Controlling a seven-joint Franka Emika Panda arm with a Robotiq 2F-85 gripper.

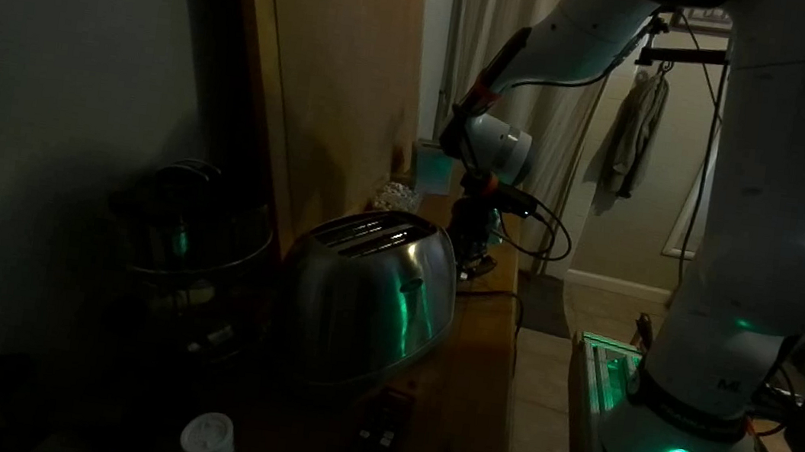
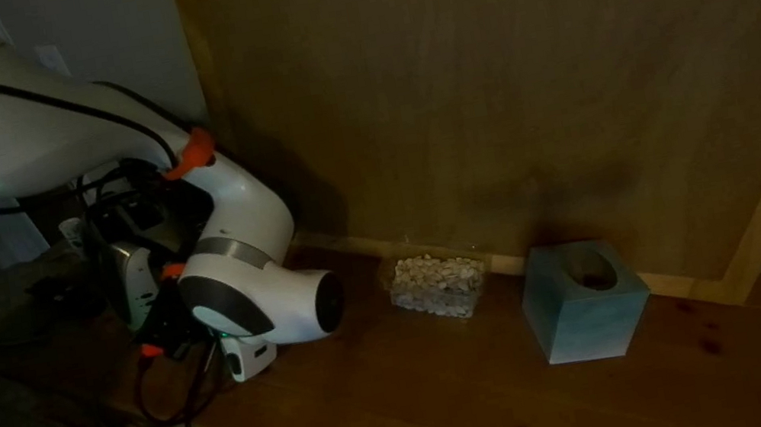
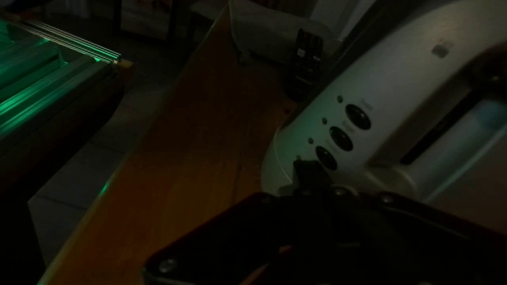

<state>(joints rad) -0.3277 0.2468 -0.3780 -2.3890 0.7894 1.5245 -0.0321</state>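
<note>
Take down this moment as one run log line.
claw: looks shut; nearest: toaster, by its buttons; contact: unclear; lighting: dim

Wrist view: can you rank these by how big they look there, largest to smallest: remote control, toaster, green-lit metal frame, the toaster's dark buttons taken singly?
1. The toaster
2. The green-lit metal frame
3. The remote control
4. The dark buttons, too alike to rank among themselves

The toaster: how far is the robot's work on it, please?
Apparently done: the gripper is beside the toaster. In hand: its fingertips are near the lowest button in the wrist view; contact is unclear. Left: perhaps a press; no button visibly glows.
</note>
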